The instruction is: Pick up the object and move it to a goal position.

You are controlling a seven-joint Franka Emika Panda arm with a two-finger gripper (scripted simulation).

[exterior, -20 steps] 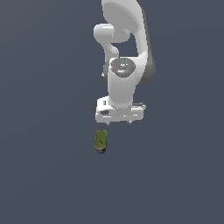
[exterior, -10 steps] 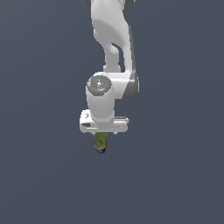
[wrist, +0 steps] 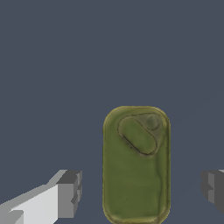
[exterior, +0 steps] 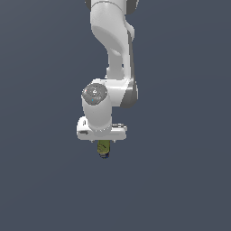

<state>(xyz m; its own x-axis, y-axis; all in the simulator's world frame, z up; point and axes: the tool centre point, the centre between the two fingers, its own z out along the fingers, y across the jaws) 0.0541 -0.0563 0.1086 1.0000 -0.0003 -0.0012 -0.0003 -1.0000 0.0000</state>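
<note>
Fingers (wrist: 65, 194) of the gripper (wrist: 139, 192) are standing apart, 1 on each side of the object (wrist: 136, 164), with clear gaps and no contact. In the exterior view the white arm (exterior: 110, 54) is reaching down, and the object (exterior: 104, 148) is lying on the dark grey floor (exterior: 40, 180), peeking out just below the gripper (exterior: 103, 135), dark blue end outward.

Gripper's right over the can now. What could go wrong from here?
1. In the wrist view the olive-green can sits nearer one finger than the other; closing may nudge it sideways before both pads touch.
2. The open gripper straddles it with gaps both sides; closing too high could miss the can's body.
</note>
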